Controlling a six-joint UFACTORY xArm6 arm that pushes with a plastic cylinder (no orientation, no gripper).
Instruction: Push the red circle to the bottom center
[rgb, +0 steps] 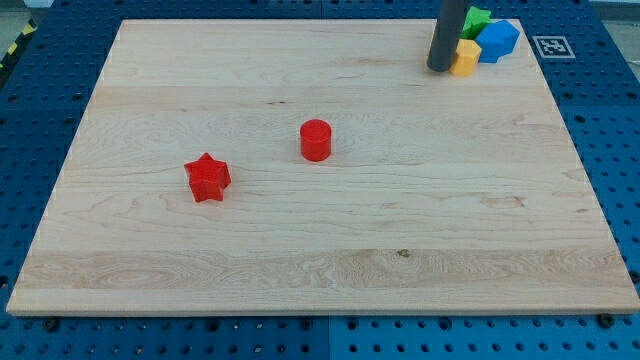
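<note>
The red circle (315, 139), a short red cylinder, stands upright on the wooden board (320, 250), a little left of the board's middle. My tip (439, 67) is far from it, near the view's top right, touching or almost touching the left side of a yellow block (466, 56). The dark rod rises out of the view's top.
A red star (207, 177) lies to the left of the red circle and a little lower. A blue block (497, 40) and a green block (476, 19) sit behind the yellow one at the top right corner. Blue pegboard (600, 120) surrounds the board.
</note>
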